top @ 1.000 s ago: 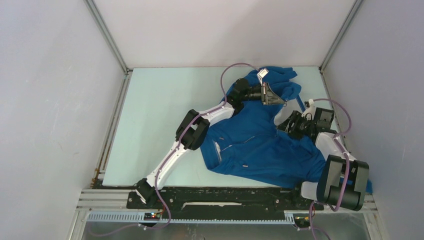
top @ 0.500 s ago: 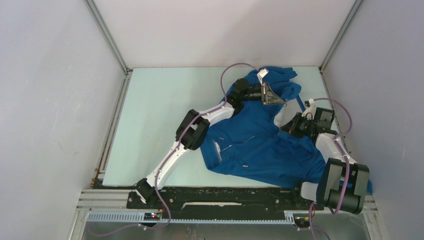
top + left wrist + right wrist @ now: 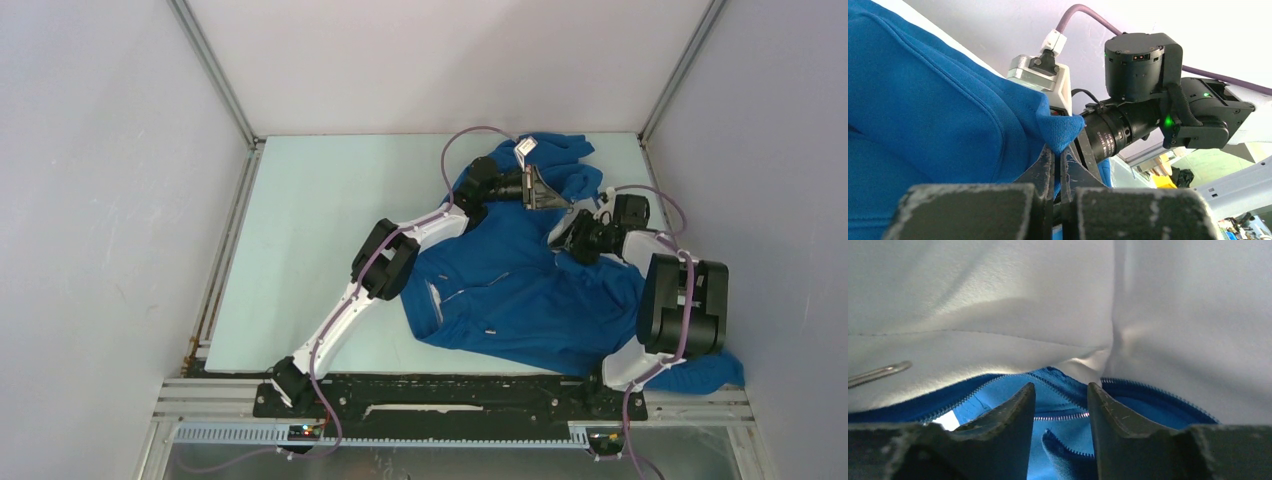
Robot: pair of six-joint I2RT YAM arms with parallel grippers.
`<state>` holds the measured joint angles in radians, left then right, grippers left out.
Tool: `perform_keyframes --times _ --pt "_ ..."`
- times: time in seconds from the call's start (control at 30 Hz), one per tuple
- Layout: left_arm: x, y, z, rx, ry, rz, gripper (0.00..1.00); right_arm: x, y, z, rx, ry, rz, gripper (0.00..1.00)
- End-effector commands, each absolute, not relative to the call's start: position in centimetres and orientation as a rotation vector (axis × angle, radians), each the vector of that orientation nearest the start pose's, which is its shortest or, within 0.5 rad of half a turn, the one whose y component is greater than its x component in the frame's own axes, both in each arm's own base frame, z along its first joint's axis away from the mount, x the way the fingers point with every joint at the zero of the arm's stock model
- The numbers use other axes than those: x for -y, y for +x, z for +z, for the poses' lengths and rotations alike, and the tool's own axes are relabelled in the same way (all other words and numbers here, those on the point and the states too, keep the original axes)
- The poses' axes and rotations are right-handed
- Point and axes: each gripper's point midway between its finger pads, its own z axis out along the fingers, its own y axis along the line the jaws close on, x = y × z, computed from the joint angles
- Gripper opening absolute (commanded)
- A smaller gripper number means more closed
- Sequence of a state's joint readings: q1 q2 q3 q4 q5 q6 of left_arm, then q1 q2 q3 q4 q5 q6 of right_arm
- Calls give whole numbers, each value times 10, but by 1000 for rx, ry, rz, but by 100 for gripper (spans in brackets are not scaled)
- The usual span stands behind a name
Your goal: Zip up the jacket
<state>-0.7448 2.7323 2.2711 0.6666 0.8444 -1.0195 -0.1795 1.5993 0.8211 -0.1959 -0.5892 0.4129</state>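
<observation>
The royal-blue jacket lies crumpled on the right half of the table. My left gripper reaches over its far part. In the left wrist view it is shut on a corner of blue fabric and holds it up. My right gripper sits just below the left one, at the jacket's opening. In the right wrist view it is open, with nothing between the fingers. Pale lining hangs above them. Blue zipper edges with light teeth curve just beyond the fingertips.
The right arm's wrist and camera sit close in front of the left gripper. A thin metal piece shows at the left on the lining. A blue sleeve end hangs past the table's near right corner. Walls enclose the table.
The right arm's elbow has swung toward the far side and its gripper has moved a little down. The left arm has held still with the fabric.
</observation>
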Motion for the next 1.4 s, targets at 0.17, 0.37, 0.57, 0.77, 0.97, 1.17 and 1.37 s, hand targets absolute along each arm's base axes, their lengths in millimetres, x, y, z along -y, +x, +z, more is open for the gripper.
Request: perform_keyframes --times 0.17,0.37,0.57,0.77,0.97,1.17,1.37 --pt "570 387 208 -1573 698 -1939 0 -33 330 99 -2456 451 685 99" --pt "571 386 208 -1572 701 -1942 0 -4 315 121 -2433 475 493 100" --pt "572 383 209 -1567 709 -1945 0 27 311 146 -2317 589 421 100" --pt "572 383 209 -1567 714 -1947 0 40 318 158 -2186 606 553 94" --pt "572 382 208 -1569 717 -1949 0 56 337 149 -2101 610 569 88" --pt "572 382 210 -1563 720 -1949 0 77 359 128 -2079 688 563 77" --pt "572 381 210 -1560 723 -1951 0 72 361 114 -2111 635 613 68"
